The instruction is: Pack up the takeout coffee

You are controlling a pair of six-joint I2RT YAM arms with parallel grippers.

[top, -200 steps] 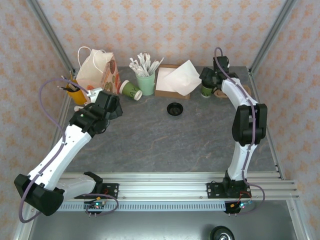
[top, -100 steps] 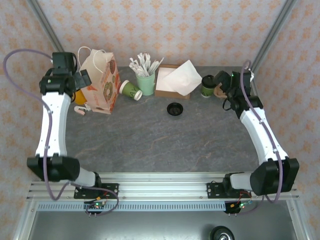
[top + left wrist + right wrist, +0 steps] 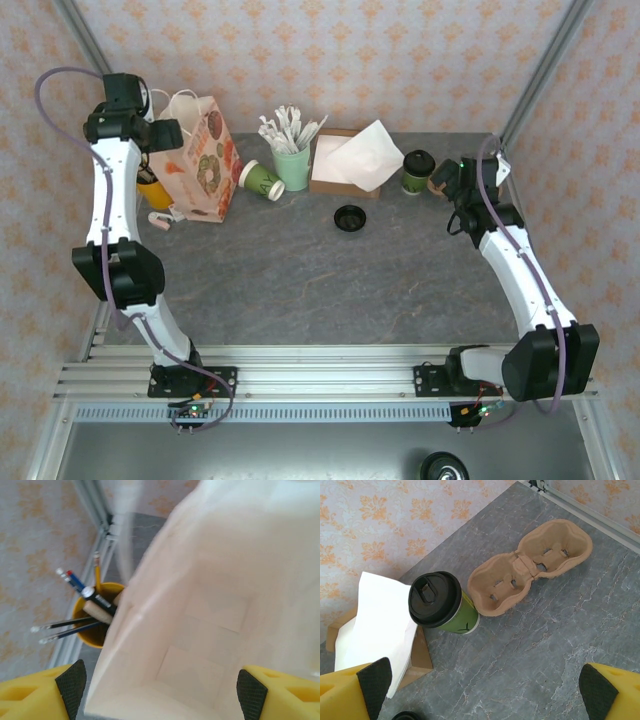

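**While paper bag point(image 3: 195, 175) stands open at back left, takeout coffee point(image 3: 417, 168) stands at back right**

Top view: takeout coffee upright and lidded on the desk point(image 3: 330, 280), between napkin box point(image 3: 345, 165) and right fingers point(image 3: 455, 188). Left fingers point(image 3: 163, 135) hang over the paper bag.

Left wrist: left fingers point(image 3: 161, 687) spread, straddling the paper bag's point(image 3: 210, 605) near rim; contact cannot be told. Yellow pen cup point(image 3: 92, 625) just beside it.

Right wrist: right fingers point(image 3: 485, 682) released, nothing between them. Takeout coffee point(image 3: 440, 602) just beside the cardboard carrier point(image 3: 532, 565).
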